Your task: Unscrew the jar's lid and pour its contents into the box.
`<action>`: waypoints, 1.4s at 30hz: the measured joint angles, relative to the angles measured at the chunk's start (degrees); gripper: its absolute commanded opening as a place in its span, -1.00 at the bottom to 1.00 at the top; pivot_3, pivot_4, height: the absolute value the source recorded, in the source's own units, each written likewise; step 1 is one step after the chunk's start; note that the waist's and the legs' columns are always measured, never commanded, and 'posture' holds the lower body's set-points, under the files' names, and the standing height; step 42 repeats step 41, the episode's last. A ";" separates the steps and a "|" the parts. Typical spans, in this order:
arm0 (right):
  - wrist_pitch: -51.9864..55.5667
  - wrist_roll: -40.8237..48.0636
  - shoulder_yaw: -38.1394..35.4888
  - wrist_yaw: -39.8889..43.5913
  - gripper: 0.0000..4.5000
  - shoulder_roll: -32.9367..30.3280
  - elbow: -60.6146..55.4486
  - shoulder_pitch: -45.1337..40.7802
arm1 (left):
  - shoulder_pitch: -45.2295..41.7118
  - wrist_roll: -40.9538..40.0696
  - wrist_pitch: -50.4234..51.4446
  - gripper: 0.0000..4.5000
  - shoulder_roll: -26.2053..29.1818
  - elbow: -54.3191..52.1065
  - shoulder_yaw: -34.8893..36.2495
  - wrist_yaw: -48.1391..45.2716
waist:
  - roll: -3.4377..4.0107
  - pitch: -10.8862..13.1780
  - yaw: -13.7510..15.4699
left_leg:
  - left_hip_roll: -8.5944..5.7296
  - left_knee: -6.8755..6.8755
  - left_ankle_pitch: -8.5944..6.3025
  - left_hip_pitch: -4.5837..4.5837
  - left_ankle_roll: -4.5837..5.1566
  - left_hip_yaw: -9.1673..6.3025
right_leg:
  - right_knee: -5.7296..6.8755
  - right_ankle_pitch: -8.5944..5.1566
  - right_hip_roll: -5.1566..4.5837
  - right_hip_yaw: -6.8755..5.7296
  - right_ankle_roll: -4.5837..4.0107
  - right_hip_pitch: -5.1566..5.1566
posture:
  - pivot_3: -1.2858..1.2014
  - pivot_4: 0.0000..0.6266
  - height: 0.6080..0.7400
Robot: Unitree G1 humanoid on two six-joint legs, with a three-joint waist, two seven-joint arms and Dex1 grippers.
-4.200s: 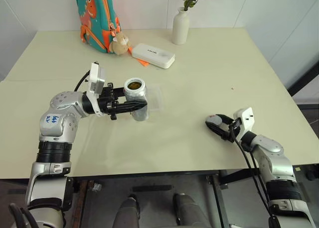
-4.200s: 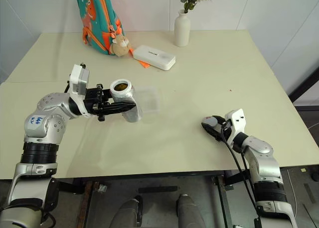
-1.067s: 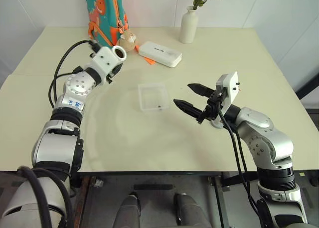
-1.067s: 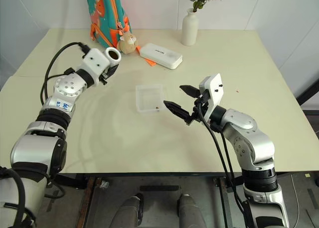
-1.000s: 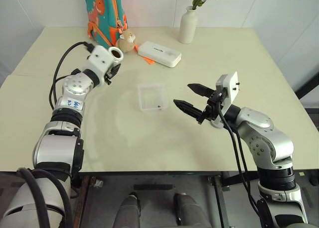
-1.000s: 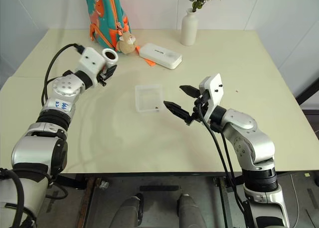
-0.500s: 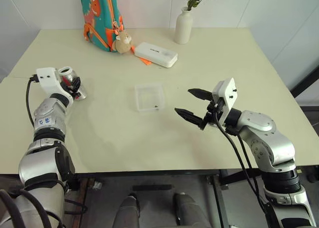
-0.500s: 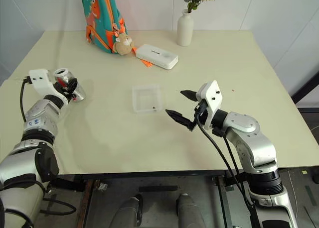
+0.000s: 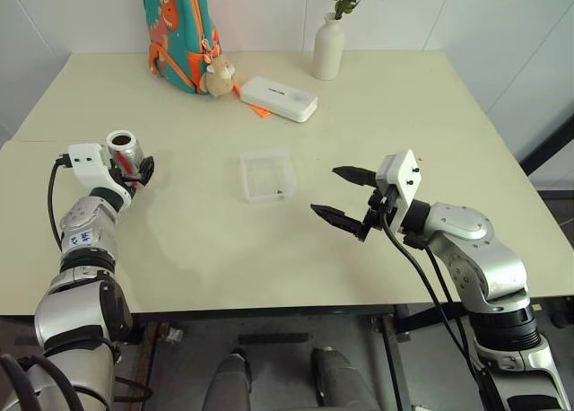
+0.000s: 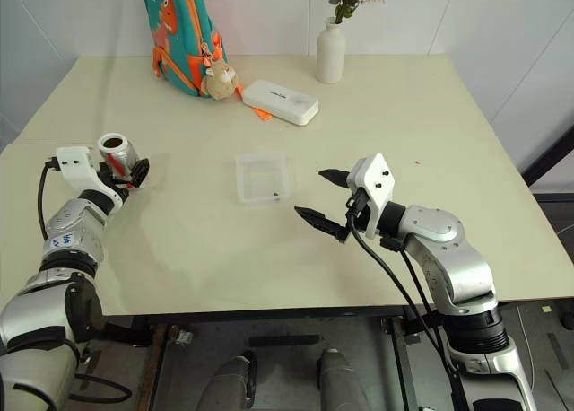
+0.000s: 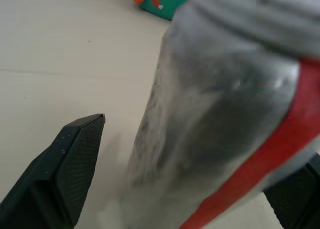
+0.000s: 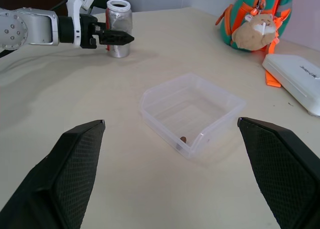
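Though the wide cream-coloured table [image 9: 404, 115] carries a teal backpack, a white vase and a white oblong case along its far edge, the task's things sit nearer the robot. The small shallow square box of clear plastic [image 9: 268, 175] lies near the table's middle, with the open right gripper [image 9: 345, 196] hovering just to its right, empty, its two black fingers spread wide. Judged by its thin walls, the box is light and would skid if nudged; it is best left alone.

The small silvery metal jar with a red label patch [image 9: 124, 151] stands upright at the table's left side, mouth open, no lid on it. The left gripper [image 10: 133, 171] is level around it; in the left wrist view one finger [image 11: 65, 164] stands clear of the jar's side, so the jaws look parted, not clamped. The jar is probably light, stiff and smooth, so likely slippery; a thin wall could dent under a hard squeeze. The sound hold is across its mid-body, below the rim, fingers on opposite sides.

Smallest is the tiny dark brownish bit [image 12: 183, 139] of the contents, lying on the box floor near one wall. The pouring seems done.
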 measured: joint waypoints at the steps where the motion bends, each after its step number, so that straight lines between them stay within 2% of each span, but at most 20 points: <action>1: 0.00 -0.07 0.01 0.02 1.00 0.00 0.07 0.00 | 0.27 -0.02 0.00 0.99 0.01 -0.60 0.01 -0.41 | 0.00 0.00 0.05 | 0.00 0.00 0.00 -0.01 0.00 0.00 | 0.00 0.00 0.00 0.00 0.00 0.00 | 0.03 -0.52 1.00; 8: -0.23 -0.57 0.04 0.07 1.00 0.06 0.61 -0.20 | 8.04 -0.18 3.15 0.99 1.57 -12.85 -0.56 -2.53 | -0.01 -0.01 -0.01 | 0.01 -0.02 0.00 0.02 0.00 0.01 | 0.00 0.00 -0.01 0.02 -0.01 0.01 | 0.03 -0.52 1.00; 15: -0.95 -0.55 -0.05 0.70 1.00 0.08 1.81 -0.40 | 23.32 -1.06 13.00 0.99 2.28 -31.90 -0.91 -3.89 | -0.02 -0.01 -0.02 | 0.04 -0.02 0.00 0.05 0.00 0.03 | 0.00 0.02 -0.01 0.04 -0.06 0.02 | 0.03 -0.52 1.00; 20: -1.47 -0.48 -0.31 2.41 1.00 -0.59 2.94 -0.69 | 34.15 -1.00 14.42 0.99 7.00 -46.35 -1.00 -8.15 | -0.05 -0.03 -0.05 | 0.07 -0.07 0.00 0.13 0.00 0.07 | -0.06 0.02 -0.01 0.06 -0.17 0.05 | 0.03 -0.52 1.00; 23: -1.72 -0.40 -0.41 3.90 1.00 -1.51 3.78 -0.77 | 36.15 -1.81 12.00 0.99 9.41 -52.27 -1.07 -14.15 | -0.06 -0.03 0.28 | 0.07 -0.10 0.00 0.17 0.00 0.09 | -0.17 0.01 -0.03 0.04 -0.25 0.12 | 0.03 -0.52 1.00; 26: -3.00 -0.16 -1.07 6.16 1.00 -2.86 4.45 -0.77 | 36.04 -5.14 8.92 0.99 11.44 -56.36 -1.16 -23.12 | -0.05 -0.03 0.28 | 0.08 -0.13 0.02 0.19 0.03 0.28 | -0.42 -0.18 -0.12 0.08 -0.76 0.20 | 0.03 -0.52 1.00; 33: -10.97 -0.28 -2.72 14.55 1.00 -7.63 7.68 0.43 | 34.49 -11.03 11.07 0.99 13.17 -59.42 -5.34 -38.05 | -0.05 -0.03 -0.18 | 0.08 -0.26 0.00 0.25 0.09 0.37 | -0.51 -0.05 -0.14 0.10 -0.51 0.26 | 0.03 -0.52 1.00; 42: -11.32 0.17 -3.42 17.47 1.00 -8.77 10.24 -0.30 | 33.33 -11.48 12.57 0.99 13.61 -60.24 -6.20 -40.58 | -0.05 -0.03 -0.42 | 0.14 -0.42 0.00 0.42 0.09 0.37 | -0.47 0.01 -0.09 0.11 -0.36 0.27 | 0.03 -0.52 1.00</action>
